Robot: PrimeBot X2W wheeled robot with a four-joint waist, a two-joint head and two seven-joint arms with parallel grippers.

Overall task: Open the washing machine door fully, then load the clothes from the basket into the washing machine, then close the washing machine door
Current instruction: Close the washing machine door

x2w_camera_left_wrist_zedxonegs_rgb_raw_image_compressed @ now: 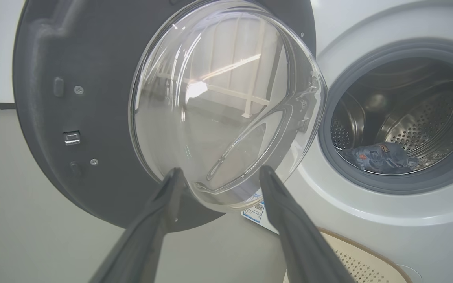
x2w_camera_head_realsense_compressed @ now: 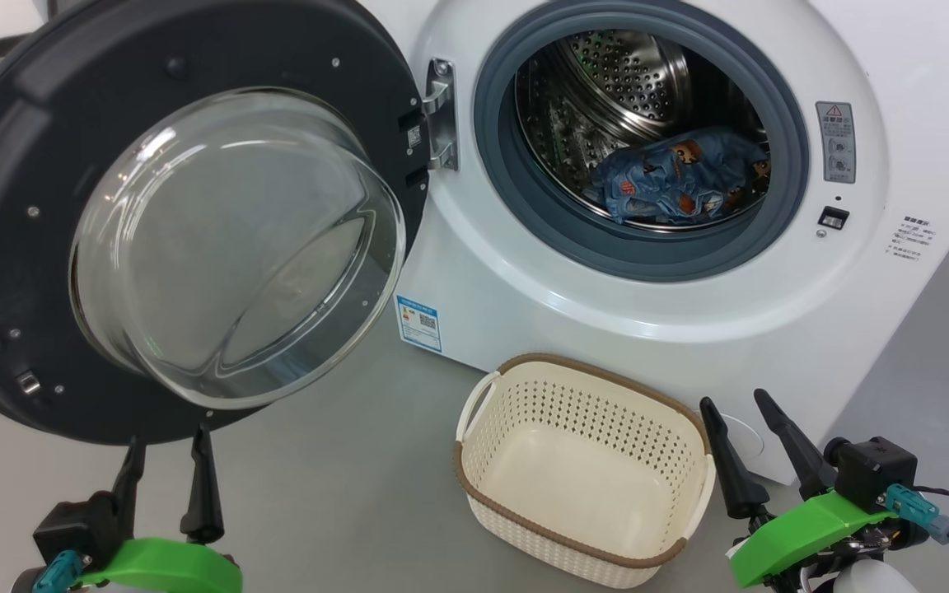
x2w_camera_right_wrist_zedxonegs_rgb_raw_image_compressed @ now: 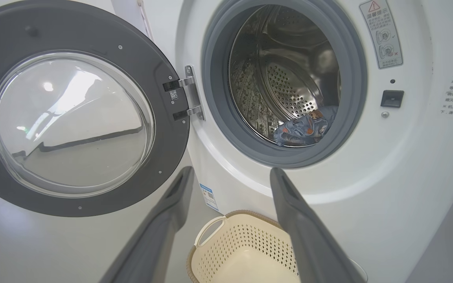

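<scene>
The clothes (x2w_camera_head_realsense_compressed: pixel 680 185) lie in the drum (x2w_camera_head_realsense_compressed: pixel 623 82) of the washing machine (x2w_camera_head_realsense_compressed: pixel 689 309), in the upper right of the head view. They are a crumpled blue bundle with bear faces, resting low and to the right on the steel. The grey rubber seal (x2w_camera_head_realsense_compressed: pixel 497 165) rings the opening, and no fabric appears to hang over it.

To the left, the washing machine door (x2w_camera_head_realsense_compressed: pixel 21 165) stands swung wide on its hinge (x2w_camera_head_realsense_compressed: pixel 440 115) and takes up the upper left of the frame. Its dark inner face and bulging glass window (x2w_camera_head_realsense_compressed: pixel 236 247) are turned toward the camera.

At lower centre the basket (x2w_camera_head_realsense_compressed: pixel 590 408) sits on the floor (x2w_camera_head_realsense_compressed: pixel 343 478), just in front of the machine. Its bottom is bare and no garment is left in it.

From this, opening the door looks done and so does the loading. Closing the door is what remains.

The left hand (x2w_camera_head_realsense_compressed: pixel 170 436) shows at the lower left, just under the door's lower edge. Its fingers are spread wide and hold nothing. In the left wrist view they frame the bottom of the glass bowl, and whether they touch it cannot be told.

The right hand (x2w_camera_head_realsense_compressed: pixel 733 399) shows at the lower right, just beside the basket's right end. It too is wide and empty.

The left hand is nearest the door, so the closing push probably falls to it, bringing the door's free edge round to the latch slot (x2w_camera_head_realsense_compressed: pixel 833 217) to the right of the seal.
</scene>
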